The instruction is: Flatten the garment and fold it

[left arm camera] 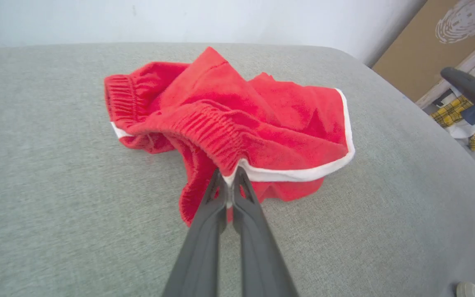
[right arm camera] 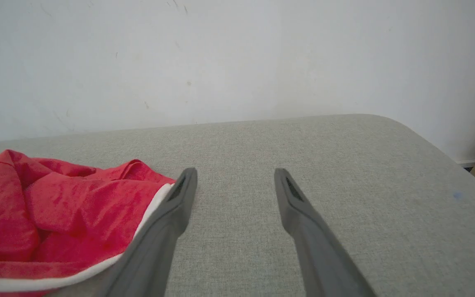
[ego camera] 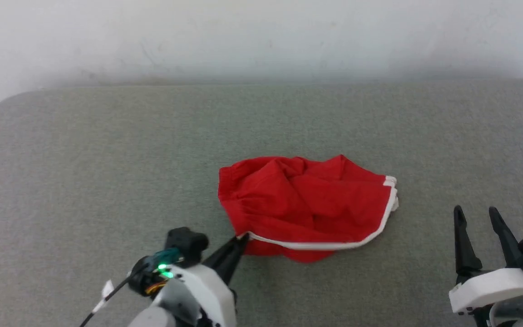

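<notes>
Nearest, the left gripper (ego camera: 241,239) has its jaws pinched together on the near-left corner of the red shorts (ego camera: 307,204), right where the white hem trim (left arm camera: 299,175) meets the gathered waistband (left arm camera: 217,132). The right gripper (ego camera: 476,211) hovers off to the right over the bare grey padded tabletop (ego camera: 107,159), jaws spread wide and holding nothing. It is near the shorts' trimmed edge but apart from it. Beyond that grip the shorts lie in a crumpled heap about mid-table, layers doubled over one another, with no lettering visible. Farther back stands a pale wall (ego camera: 261,36).

I judge this the start of flattening: one corner is secured and nothing is spread. The next move likely calls for the right gripper to take an opposite edge, so the two can draw the fabric taut. Pulled from one corner alone, the thin cloth may simply drag along in a bunch.
</notes>
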Robot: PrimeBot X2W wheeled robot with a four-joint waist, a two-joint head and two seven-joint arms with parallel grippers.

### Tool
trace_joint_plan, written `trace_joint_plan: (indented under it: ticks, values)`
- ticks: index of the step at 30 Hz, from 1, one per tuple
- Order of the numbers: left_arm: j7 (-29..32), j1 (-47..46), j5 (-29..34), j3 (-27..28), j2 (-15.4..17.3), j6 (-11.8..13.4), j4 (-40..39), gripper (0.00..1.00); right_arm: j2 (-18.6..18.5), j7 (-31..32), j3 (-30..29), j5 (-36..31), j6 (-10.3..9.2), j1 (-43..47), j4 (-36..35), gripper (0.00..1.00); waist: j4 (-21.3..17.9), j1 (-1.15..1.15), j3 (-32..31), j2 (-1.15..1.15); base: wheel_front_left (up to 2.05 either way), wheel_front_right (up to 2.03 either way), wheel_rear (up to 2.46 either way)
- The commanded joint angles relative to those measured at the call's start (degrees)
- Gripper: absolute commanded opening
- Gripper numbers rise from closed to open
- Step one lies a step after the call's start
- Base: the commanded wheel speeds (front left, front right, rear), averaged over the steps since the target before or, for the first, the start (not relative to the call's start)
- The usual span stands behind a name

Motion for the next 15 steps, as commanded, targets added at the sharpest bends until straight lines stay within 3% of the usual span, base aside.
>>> trace_joint_plan:
  ticks: [1, 8, 15]
  values:
    - [-1.51, 1.87, -0.48, 1.59, 0.89, 1.28, -1.51, 0.00, 0.17, 0.53, -0.20, -0.33, -0.11, 0.52, 0.52, 1.00, 2.28, 0.00, -2.10, 0.00, 0.00, 0.00, 0.00]
    - [-3.78, 7.76, -3.16, 6.83, 2.84, 5.48, -4.97, 0.00, 0.17, 4.65, 0.58, -0.68, -0.11, 1.79, 3.31, 1.00, 4.97, 0.00, -3.29, 0.00, 0.00, 0.00, 0.00]
    - [-7.32, 8.83, -3.27, 10.18, 3.87, 7.85, 1.00, 0.00, 0.17, 9.15, 2.71, -1.44, -0.11, 2.15, 4.69, 1.00, 6.29, 0.00, -3.02, 0.00, 0.00, 0.00, 0.00]
